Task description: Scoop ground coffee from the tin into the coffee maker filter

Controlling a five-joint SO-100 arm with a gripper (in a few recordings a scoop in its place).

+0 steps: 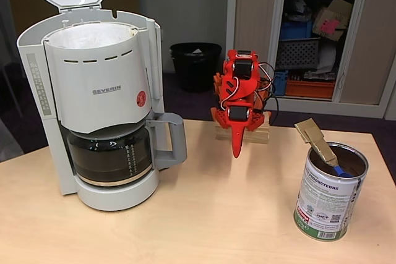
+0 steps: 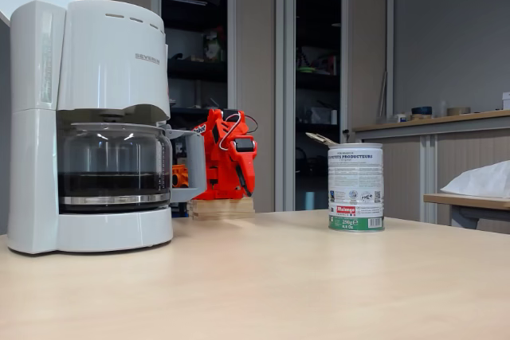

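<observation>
The red gripper (image 1: pixel 237 150) points down near the desk's (image 1: pixel 204 221) far edge, closed and empty. The tin (image 1: pixel 328 193), scoop handle (image 1: pixel 317 140) inside, stands near the right edge; the coffee maker (image 1: pixel 93 100) stands left.

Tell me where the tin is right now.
The tin stands on the table at the right in both fixed views, apart from the red arm's gripper and the coffee maker at the left.
</observation>
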